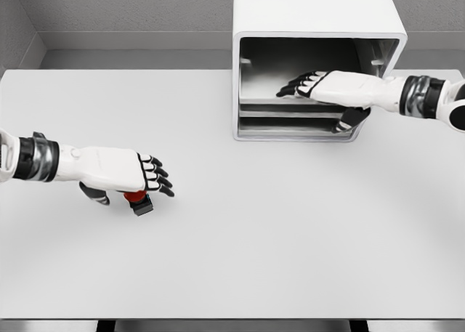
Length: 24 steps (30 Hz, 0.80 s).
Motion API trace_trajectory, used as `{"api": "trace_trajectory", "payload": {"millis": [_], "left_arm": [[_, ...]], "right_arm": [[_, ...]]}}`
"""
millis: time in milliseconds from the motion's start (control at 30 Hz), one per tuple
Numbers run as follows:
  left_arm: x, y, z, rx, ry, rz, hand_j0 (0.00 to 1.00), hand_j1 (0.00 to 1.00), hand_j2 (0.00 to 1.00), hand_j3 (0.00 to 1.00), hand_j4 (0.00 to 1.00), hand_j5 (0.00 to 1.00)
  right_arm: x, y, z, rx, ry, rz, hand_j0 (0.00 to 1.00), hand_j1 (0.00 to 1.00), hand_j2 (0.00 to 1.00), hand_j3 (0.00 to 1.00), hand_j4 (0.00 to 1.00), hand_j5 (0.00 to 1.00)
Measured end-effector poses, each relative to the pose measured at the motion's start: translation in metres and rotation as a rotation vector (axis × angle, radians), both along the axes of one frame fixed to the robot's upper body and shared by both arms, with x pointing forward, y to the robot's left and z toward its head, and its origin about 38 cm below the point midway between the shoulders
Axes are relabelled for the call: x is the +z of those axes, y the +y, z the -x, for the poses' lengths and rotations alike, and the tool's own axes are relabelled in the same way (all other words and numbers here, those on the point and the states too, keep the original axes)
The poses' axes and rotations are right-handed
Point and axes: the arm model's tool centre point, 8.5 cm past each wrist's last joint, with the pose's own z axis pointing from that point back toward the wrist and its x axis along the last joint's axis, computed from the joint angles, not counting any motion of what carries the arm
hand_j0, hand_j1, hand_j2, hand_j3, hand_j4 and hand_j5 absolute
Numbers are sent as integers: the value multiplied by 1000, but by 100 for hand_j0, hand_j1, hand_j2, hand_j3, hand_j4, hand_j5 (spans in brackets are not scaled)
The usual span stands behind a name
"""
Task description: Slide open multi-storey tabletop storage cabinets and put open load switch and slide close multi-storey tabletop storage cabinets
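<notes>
Left hand (134,173) over switch (138,200) (not gripping).

The storage cabinet (317,59) stands on the table (290,237) at its far edge, right of the middle. The right hand (330,88) reaches into the cabinet's front from the right. The load switch (138,201) lies near the left edge, under the left hand (116,170).

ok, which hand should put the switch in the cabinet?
Left. The left hand is right over the red-and-black switch, fingers still stretched out. The right hand is at the cabinet opening.
</notes>
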Motion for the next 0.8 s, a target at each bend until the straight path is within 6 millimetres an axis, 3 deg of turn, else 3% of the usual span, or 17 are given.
{"api": "trace_trajectory", "payload": {"millis": [167,467,600,700,800], "left_arm": [[-4,-3,-3,0,-3,-7,94,94,94,94,94,94],[-5,-8,-3,-10,-1,1,93,93,93,93,93,93],[-6,-7,-2,-10,0,-1,83,83,83,83,83,83],[-6,-7,-2,-9,0,-2,70,70,70,70,70,70],[-6,-6,-2,-8,2,-3,70,70,70,70,70,70]], "right_arm": [[0,-4,14,25,-10,-1,100,100,100,100,100,100],[3,-8,39,72,-36,24,100,100,100,100,100,100],[8,-8,47,91,-54,30,100,100,100,100,100,100],[1,-17,63,93,-19,-6,100,100,100,100,100,100],[12,-24,70,112,-52,10,100,100,100,100,100,100]]}}
